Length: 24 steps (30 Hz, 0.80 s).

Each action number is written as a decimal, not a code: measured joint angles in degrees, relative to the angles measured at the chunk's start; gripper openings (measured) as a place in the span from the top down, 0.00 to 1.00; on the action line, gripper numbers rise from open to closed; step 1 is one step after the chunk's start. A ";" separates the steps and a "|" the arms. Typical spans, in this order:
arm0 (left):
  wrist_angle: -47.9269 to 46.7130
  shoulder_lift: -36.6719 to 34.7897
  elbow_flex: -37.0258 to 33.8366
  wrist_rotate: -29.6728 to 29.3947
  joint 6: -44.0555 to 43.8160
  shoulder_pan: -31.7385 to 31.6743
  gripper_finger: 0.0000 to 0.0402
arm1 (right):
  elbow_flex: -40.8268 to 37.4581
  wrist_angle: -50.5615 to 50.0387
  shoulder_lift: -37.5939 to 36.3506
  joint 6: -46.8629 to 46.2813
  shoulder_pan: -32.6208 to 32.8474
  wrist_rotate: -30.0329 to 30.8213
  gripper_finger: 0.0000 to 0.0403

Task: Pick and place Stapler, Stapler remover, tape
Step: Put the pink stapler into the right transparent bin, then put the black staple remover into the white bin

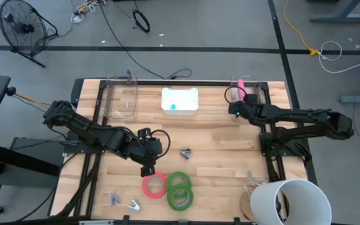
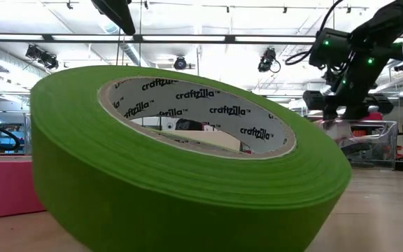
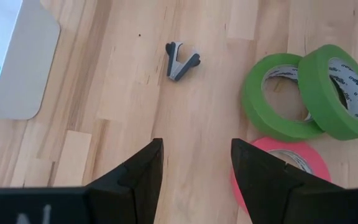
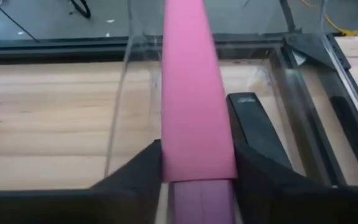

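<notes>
Overhead, a light wooden table (image 1: 217, 147) fills the centre of the frame, with a dark robot arm entering from each side.

The left gripper (image 1: 147, 164) hangs at lower centre-left, high above the table. Its wrist view shows the two dark fingers (image 3: 138, 171) standing apart with bare wood between them and nothing held; the red-pink roll lies just beside one finger.

Two green ring-shaped tape rolls (image 1: 179, 189) lie right of the red-pink one, near the lower edge; they overlap, one resting tilted on the other. In the low view a green roll fills most of the frame, its inner core printed with dark lettering.

A small grey claw-type staple remover (image 1: 185, 152) lies at centre, apart from the rolls. Two more small grey metal pieces (image 1: 125, 201) lie at lower left.

The right gripper (image 1: 235, 106) is at upper right, over a clear plastic bin (image 1: 262, 87) at the table's far edge. Its fingers (image 4: 135, 174) flank a long pink stapler (image 4: 194, 99) on both sides and appear closed against it, the stapler standing over the bin.

A white rounded tray (image 1: 180, 100) sits at upper centre, with a second clear plastic container (image 1: 120, 99) to its left. A white cylindrical bucket (image 1: 289, 201) occupies the lower right corner.
</notes>
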<state>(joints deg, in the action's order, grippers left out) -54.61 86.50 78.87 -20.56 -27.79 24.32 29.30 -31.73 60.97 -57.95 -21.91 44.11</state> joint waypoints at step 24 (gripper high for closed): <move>-0.17 0.00 0.00 0.00 1.26 0.00 0.52 | 11.16 0.16 -2.08 15.46 -0.03 -11.63 0.54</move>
<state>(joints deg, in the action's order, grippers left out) -54.78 86.50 78.87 -20.56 -26.53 24.31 40.46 -31.56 58.89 -42.49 -21.94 32.48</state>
